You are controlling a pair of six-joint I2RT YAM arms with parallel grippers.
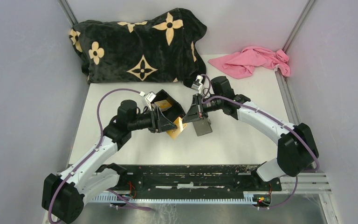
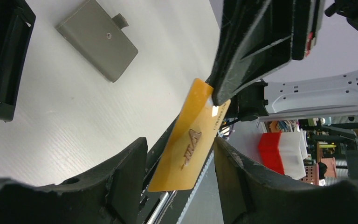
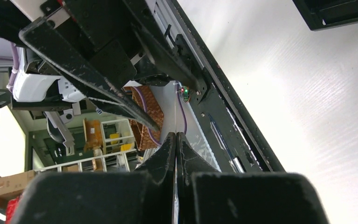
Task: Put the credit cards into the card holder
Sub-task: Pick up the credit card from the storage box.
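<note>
A gold credit card (image 2: pixel 196 133) hangs in the air, pinched at its top corner by my right gripper (image 1: pixel 189 116), which is shut on it. From the right wrist the card shows only edge-on as a thin line (image 3: pixel 175 109) rising from the closed fingertips (image 3: pixel 168 144). My left gripper (image 2: pixel 179 144) stands open around the card's lower half, one finger on each side, with a gap on the left side. The grey card holder (image 1: pixel 204 127) lies closed on the white table, clasp tab out (image 2: pixel 98 42). Another gold card is in view in the open black box.
An open black plastic box (image 1: pixel 168 105) sits just behind the left gripper. A black flower-patterned pillow (image 1: pixel 140 44) lies along the back wall and a pink cloth (image 1: pixel 256 60) at the back right. A black rail (image 1: pixel 182 175) runs along the table's near edge.
</note>
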